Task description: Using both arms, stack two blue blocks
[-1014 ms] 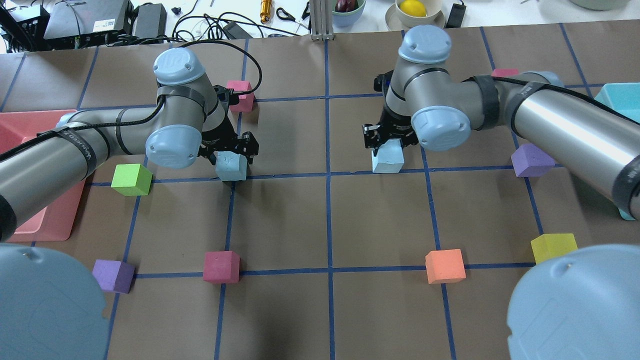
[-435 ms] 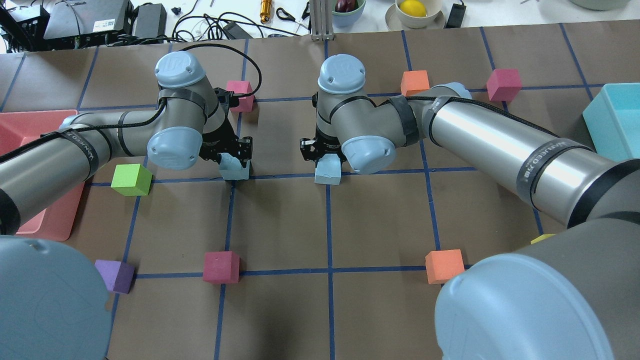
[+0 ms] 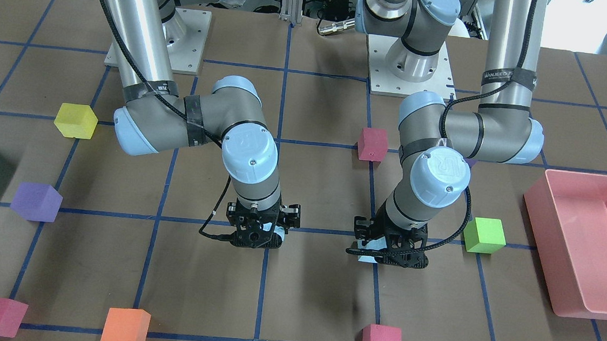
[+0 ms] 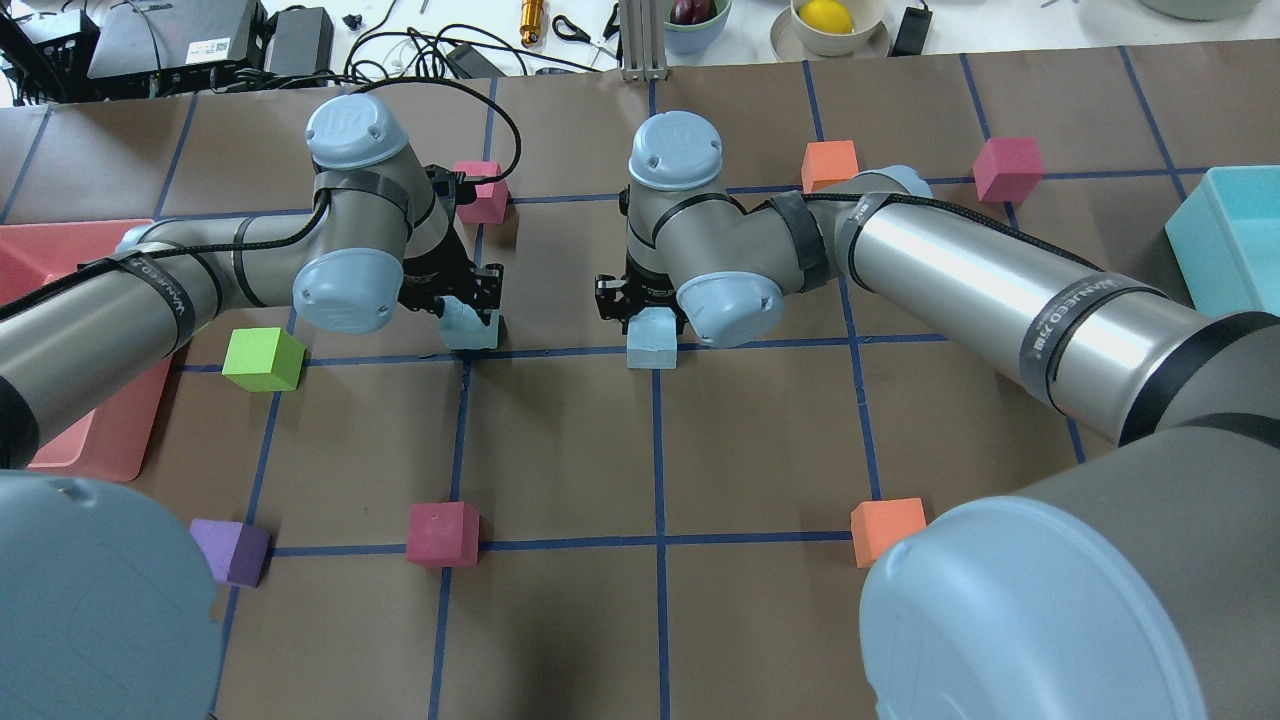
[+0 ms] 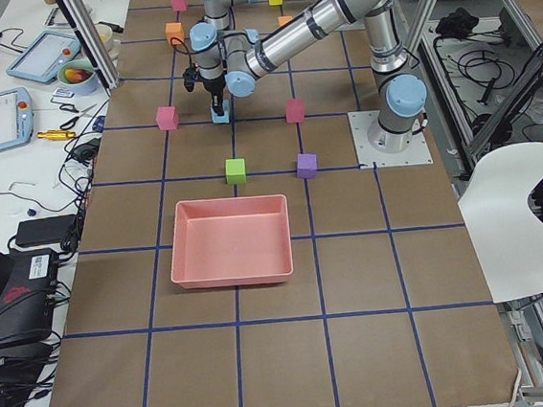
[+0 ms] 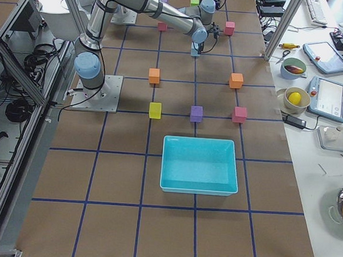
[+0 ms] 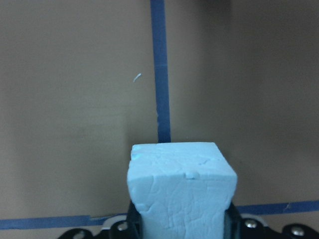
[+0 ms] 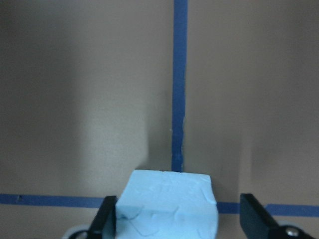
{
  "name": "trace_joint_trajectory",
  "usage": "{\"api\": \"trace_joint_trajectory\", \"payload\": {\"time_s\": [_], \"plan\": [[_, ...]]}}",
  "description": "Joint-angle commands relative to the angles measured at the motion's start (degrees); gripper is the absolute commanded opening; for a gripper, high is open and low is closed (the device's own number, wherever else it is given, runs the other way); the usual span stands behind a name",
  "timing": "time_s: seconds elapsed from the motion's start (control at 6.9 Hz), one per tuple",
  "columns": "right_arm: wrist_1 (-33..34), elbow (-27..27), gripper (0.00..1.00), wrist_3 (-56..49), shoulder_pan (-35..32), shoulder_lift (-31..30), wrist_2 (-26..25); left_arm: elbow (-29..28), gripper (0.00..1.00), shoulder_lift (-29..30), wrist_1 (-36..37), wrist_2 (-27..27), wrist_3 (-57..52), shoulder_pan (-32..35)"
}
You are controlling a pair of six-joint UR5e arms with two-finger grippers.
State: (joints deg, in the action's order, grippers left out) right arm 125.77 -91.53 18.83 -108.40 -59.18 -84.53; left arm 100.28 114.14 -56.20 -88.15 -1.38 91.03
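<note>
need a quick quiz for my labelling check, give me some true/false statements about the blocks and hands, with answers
1. The two blue blocks are stacked. False: the first blue block is at the left hand and the second blue block at the right hand, apart.
2. A green block lies near the pink tray. True.
3. The left hand's fingers flank the first blue block. True.
4. The right hand is clamped tight on the second blue block. False: the right wrist view shows a gap between one finger and it.
5. The yellow block is in the turquoise bin. False: it sits on the table outside.
</note>
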Motion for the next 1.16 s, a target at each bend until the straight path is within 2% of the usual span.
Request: {"api": "trace_joint_trajectory", "payload": {"time_s": [0.0,0.14,0.29,0.43,0.58,0.72,1.01], "plan": [[-15.70,4.92,1.00,-3.00,6.41,-10.46,0.32,-4.20,0.26,-1.64,-5.39,2.35,0.77,1.33],[-27.48,10.09,1.00,-5.97,9.41,-14.87,0.07,-6.13,0.25,-1.38,-6.11,2.81,4.77,3.78],[-34.82,14.15,1.00,-7.13,11.52,-17.52,-0.81,-7.28,0.26,-1.73,-6.12,2.20,10.21,7.80],[-40.20,15.93,1.00,-9.58,13.72,-19.90,-0.73,-9.12,0.25,-1.38,-8.12,2.02,15.31,12.37],[-40.77,15.42,1.00,-15.35,16.18,-21.05,-0.73,-10.18,0.25,-0.51,-7.71,2.19,20.58,16.24],[-42.00,14.98,1.00,-16.88,18.38,-21.50,-0.90,-10.20,0.25,-0.24,-7.70,2.20,21.24,18.46],[-43.60,15.42,1.00,-22.25,17.96,-22.03,-1.16,-10.19,0.25,0.90,-7.44,2.28,21.42,19.27]]}}
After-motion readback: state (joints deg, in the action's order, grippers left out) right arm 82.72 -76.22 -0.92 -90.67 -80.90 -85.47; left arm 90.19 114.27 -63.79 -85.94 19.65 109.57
